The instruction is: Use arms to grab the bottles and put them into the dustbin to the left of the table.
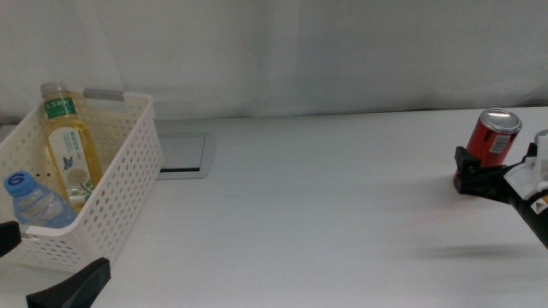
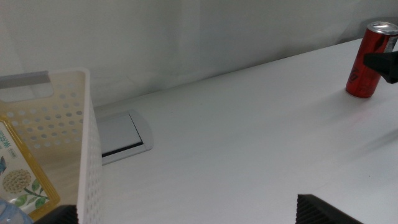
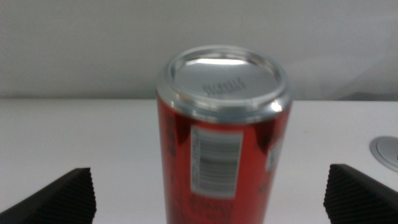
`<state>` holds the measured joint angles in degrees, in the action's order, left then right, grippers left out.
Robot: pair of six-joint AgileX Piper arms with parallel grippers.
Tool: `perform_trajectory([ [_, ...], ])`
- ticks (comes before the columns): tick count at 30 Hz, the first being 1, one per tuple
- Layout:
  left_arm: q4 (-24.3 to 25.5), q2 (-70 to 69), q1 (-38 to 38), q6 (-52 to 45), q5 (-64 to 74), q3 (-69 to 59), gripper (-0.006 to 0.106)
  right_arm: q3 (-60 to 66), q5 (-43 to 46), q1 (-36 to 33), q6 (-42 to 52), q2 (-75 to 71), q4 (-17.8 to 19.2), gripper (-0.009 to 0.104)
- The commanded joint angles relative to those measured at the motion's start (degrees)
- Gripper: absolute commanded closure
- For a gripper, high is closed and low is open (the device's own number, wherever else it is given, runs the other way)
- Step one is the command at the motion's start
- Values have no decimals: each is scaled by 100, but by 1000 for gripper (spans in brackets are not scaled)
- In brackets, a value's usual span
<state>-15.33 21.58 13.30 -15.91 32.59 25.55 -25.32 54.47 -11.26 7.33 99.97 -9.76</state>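
The right gripper (image 3: pixel 208 186) stands with jaws wide apart around an upright red can (image 3: pixel 222 134) at the table's (image 1: pixel 325 205) right side, not touching it. The left gripper (image 1: pixel 43 269), also spread, waits beside the dustbin (image 1: pixel 128 180) at far left, which holds the yellow bottle (image 1: pixel 70 145) and the water bottle (image 1: pixel 34 201).

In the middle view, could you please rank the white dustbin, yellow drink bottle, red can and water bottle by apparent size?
1. White dustbin
2. Yellow drink bottle
3. Red can and water bottle: unsure, since the dustbin wall hides part of the bottle.
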Motion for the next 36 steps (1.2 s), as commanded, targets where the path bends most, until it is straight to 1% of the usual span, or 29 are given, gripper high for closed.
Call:
perform_trajectory([
  [1,-17,-20,34,46,3,-18,10,-174,61,-25,-33,111,33,-8],
  [5,-17,-20,34,46,3,-18,10,-438,-129,-25,-141,392,33,-8],
  [17,-17,-20,34,46,3,-18,10,-1074,-249,-25,-153,1068,-5,-8],
  [20,-17,-20,34,46,3,-18,10,-1182,-263,-25,-153,1150,-47,-6],
  [22,-17,-20,34,46,3,-18,10,-1217,-277,-25,-153,1210,-47,-1],
  [23,-17,-20,34,46,3,-18,10,-1231,-287,-25,-153,1238,-47,3],
  [24,-17,-20,34,46,3,-18,10,-1262,-287,-25,-153,1263,-47,10],
  [26,-17,-20,34,46,3,-18,10,-1297,-317,-25,-153,1318,-47,27],
  [27,-17,-20,34,46,3,-18,10,-1309,-317,-25,-153,1320,-47,38],
  [28,-17,-20,34,46,3,-18,10,-1309,-317,-25,-153,1320,-47,50],
  [29,-17,-20,34,46,3,-18,10,-1309,-271,-25,-153,1320,-47,87],
  [30,-17,-20,34,46,3,-18,10,-1309,-271,-25,-138,1260,163,97],
  [33,-17,-20,34,46,3,-18,10,-1309,-339,-36,-138,1024,819,97],
  [34,-17,-20,34,46,6,-18,10,-1309,-435,-77,-138,891,934,98],
  [36,-17,-20,34,46,6,-18,10,-1299,-703,-221,-138,602,1009,98],
])
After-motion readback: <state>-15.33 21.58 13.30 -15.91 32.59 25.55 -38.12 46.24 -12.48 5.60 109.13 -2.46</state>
